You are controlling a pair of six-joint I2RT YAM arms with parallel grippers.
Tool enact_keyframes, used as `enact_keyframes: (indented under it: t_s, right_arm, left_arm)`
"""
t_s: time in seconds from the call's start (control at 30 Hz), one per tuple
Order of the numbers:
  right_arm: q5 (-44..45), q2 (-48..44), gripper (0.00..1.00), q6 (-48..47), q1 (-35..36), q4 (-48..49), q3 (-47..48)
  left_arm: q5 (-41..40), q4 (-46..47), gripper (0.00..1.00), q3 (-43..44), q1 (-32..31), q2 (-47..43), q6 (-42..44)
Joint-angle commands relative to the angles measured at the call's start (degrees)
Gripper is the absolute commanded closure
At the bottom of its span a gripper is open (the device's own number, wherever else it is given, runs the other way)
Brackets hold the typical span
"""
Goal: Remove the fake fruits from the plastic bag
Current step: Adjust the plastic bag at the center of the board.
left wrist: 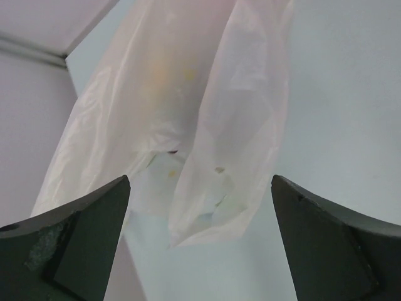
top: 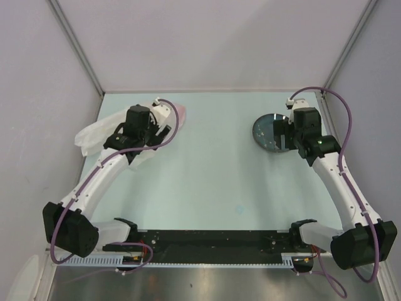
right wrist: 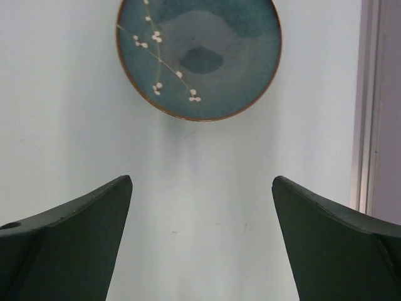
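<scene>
The translucent white plastic bag (top: 94, 133) lies wrinkled at the far left of the table, partly under my left arm. In the left wrist view the bag (left wrist: 232, 125) lies on the table, well below the open fingers and not touched. Faint yellow and pink tints show through it; no fake fruit can be told apart. My left gripper (top: 125, 137) (left wrist: 200, 182) is open and empty over the bag. My right gripper (top: 285, 135) (right wrist: 200, 182) is open and empty above the table, just short of the plate.
A round dark blue-grey plate (top: 266, 128) (right wrist: 198, 56) with a white blossom pattern sits at the far right and holds nothing. Walls close the table at left, back and right. A metal rail (right wrist: 369, 106) runs along the right edge.
</scene>
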Motion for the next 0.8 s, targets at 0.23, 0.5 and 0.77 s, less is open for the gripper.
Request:
enact_keyframes:
  t_s: [0.23,0.5,0.77]
  right_arm:
    - [-23.2,-2.4,0.00,-7.5,3.0,2.9,3.5]
    - [-24.4,-0.3,0.00,-7.1,13.4,4.1,3.5]
    - [-24.2,10.1,0.00,-4.5,26.0,11.8,7.9]
  left_arm:
    - [-2.7,-7.1,0.00,-1.4,9.8,-1.0,2.8]
    - [5.4,-2.8,0.00,-9.4,13.6,-13.3,1.0]
    - [9.2,-5.5,0.00,-2.3,23.4,-10.1,-13.0]
